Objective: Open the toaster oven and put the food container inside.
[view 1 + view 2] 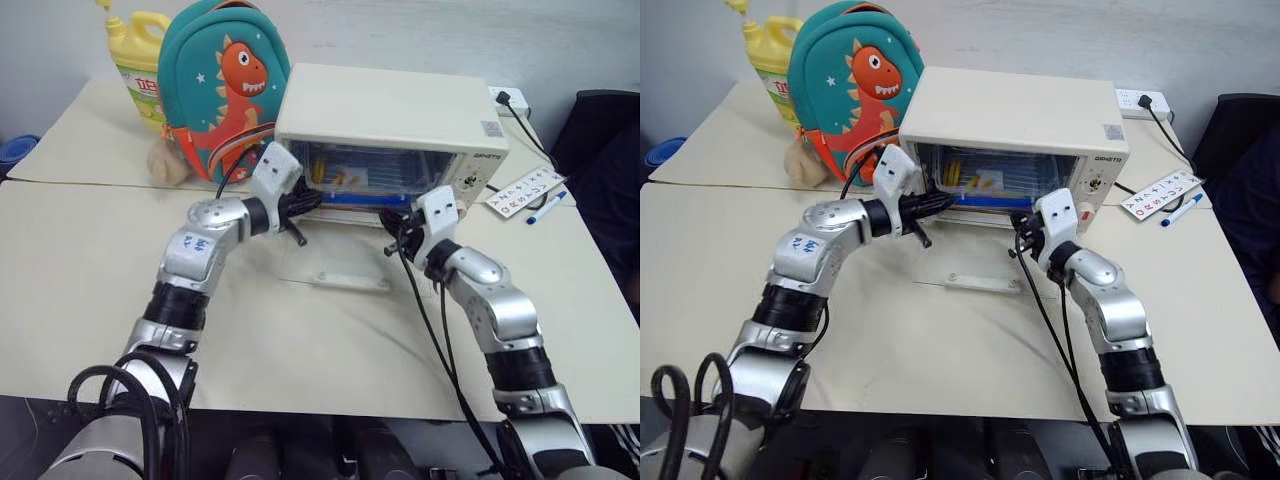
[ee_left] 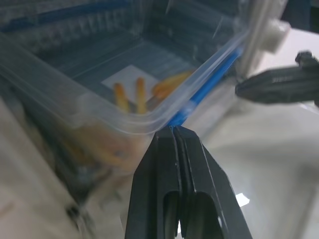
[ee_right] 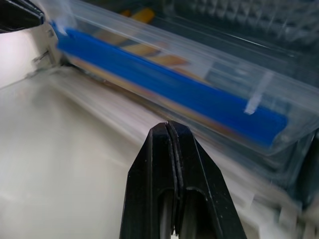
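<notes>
The cream-white toaster oven (image 1: 390, 105) stands at the back of the table with its glass door (image 1: 345, 270) folded down flat in front. The clear food container (image 1: 350, 180), with a blue strip (image 3: 199, 97) along its front and yellow sticks inside, sits in the oven's mouth. My left gripper (image 2: 175, 130) is shut, its tip against the container's front left corner. My right gripper (image 3: 168, 127) is shut too, just short of the blue strip near the right end. Neither holds anything.
A teal dinosaur backpack (image 1: 225, 85), a yellow bottle (image 1: 140, 60) and a beige lump (image 1: 165, 160) stand left of the oven. A power strip (image 1: 505, 100), a printed card (image 1: 525, 190) and a pen (image 1: 547, 207) lie to its right. A dark chair (image 1: 600, 140) is past the table's right edge.
</notes>
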Controlling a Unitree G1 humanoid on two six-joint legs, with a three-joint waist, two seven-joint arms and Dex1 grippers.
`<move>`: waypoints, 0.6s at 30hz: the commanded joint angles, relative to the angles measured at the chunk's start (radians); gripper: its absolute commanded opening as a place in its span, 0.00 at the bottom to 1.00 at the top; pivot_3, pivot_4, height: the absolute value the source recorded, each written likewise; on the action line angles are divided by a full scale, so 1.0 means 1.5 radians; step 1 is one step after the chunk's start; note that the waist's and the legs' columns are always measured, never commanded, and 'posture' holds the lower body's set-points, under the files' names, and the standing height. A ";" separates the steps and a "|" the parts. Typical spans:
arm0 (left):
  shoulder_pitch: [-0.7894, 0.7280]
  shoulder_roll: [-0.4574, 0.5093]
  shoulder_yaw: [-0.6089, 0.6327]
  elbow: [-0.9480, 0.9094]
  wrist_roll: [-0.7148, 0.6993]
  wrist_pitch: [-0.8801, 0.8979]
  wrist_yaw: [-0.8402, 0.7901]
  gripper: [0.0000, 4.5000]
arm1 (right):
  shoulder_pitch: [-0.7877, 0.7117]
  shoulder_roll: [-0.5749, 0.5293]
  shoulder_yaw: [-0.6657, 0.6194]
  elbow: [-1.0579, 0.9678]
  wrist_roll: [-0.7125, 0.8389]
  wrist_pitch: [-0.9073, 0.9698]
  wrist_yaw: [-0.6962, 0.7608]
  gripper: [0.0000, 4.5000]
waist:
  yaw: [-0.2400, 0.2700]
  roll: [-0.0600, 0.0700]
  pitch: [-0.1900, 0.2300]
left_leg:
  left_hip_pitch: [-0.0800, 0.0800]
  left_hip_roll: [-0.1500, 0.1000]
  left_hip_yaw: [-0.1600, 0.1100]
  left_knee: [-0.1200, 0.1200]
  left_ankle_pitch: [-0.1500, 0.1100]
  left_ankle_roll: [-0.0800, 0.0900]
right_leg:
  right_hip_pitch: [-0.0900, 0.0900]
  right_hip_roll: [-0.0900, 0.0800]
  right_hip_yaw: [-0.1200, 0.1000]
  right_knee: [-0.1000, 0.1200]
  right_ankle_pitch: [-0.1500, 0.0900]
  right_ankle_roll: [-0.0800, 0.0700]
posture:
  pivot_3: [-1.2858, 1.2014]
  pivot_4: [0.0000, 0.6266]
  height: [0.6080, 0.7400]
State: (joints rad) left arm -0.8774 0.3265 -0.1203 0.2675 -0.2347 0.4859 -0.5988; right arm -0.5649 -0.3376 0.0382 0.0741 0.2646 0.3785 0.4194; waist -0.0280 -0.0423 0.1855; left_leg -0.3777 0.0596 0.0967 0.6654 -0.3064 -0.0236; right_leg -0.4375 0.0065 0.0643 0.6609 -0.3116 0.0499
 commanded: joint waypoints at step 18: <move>0.118 0.284 0.183 -0.337 -0.245 0.198 -0.262 0.62 | 0.210 -0.160 -0.172 -0.243 0.083 0.120 0.068 0.00 | -0.019 0.001 0.000 | 0.002 0.001 0.004 -0.001 0.002 -0.004 | -0.003 0.001 0.005 0.005 0.000 0.000 | 0.52 0.24 1.00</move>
State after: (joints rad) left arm -0.6945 0.7155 0.1068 -0.1746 -0.5330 0.7601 -0.9250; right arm -0.2573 -0.5634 -0.1808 -0.2628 0.3757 0.5526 0.5247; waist -0.0562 -0.0409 0.1860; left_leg -0.3728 0.0608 0.1032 0.6637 -0.3027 -0.0292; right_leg -0.4403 0.0084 0.0724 0.6689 -0.3117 0.0496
